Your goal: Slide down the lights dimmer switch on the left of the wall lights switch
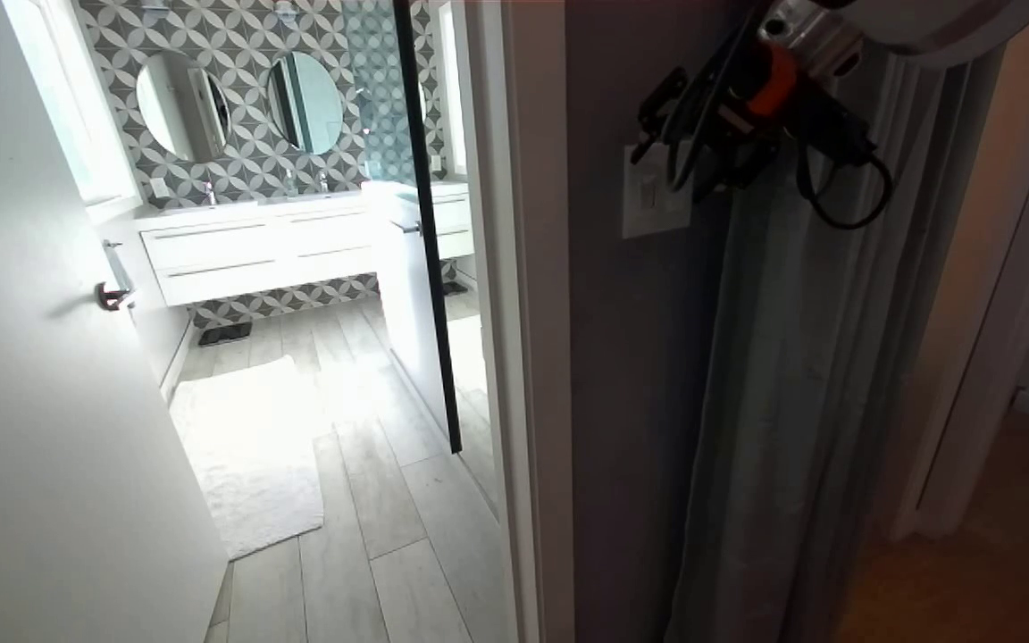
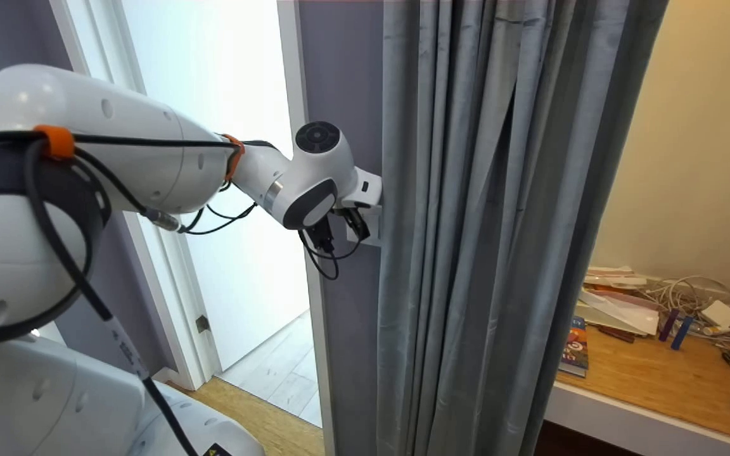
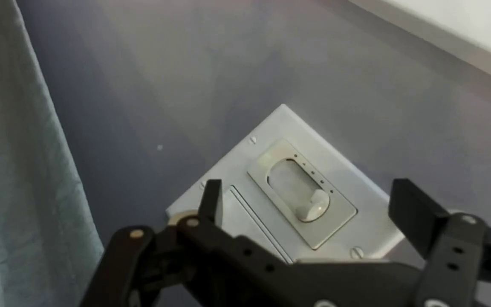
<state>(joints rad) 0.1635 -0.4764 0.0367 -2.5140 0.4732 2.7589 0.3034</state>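
The wall lights switch (image 3: pixel 339 170) is a white plate on the grey wall; it also shows in both exterior views (image 1: pixel 648 219) (image 2: pixel 374 225). The dimmer (image 3: pixel 298 189) is a beige insert with an oval slot and a row of small dots. Its white knob (image 3: pixel 316 204) sits at the slot's lower-right end in the wrist view. The flat switch (image 3: pixel 245 221) beside it is partly hidden by my gripper. My gripper (image 3: pixel 307 200) is open and empty, its fingers spread either side of the dimmer in the wrist view. Whether a finger touches the plate I cannot tell.
A grey curtain (image 2: pixel 460 253) hangs close beside the plate; it shows in the wrist view (image 3: pixel 19 170) too. A door frame (image 1: pixel 537 357) stands on the plate's other side. A cable (image 1: pixel 854 214) loops below the gripper. A wooden desk (image 2: pixel 663 367) holds clutter.
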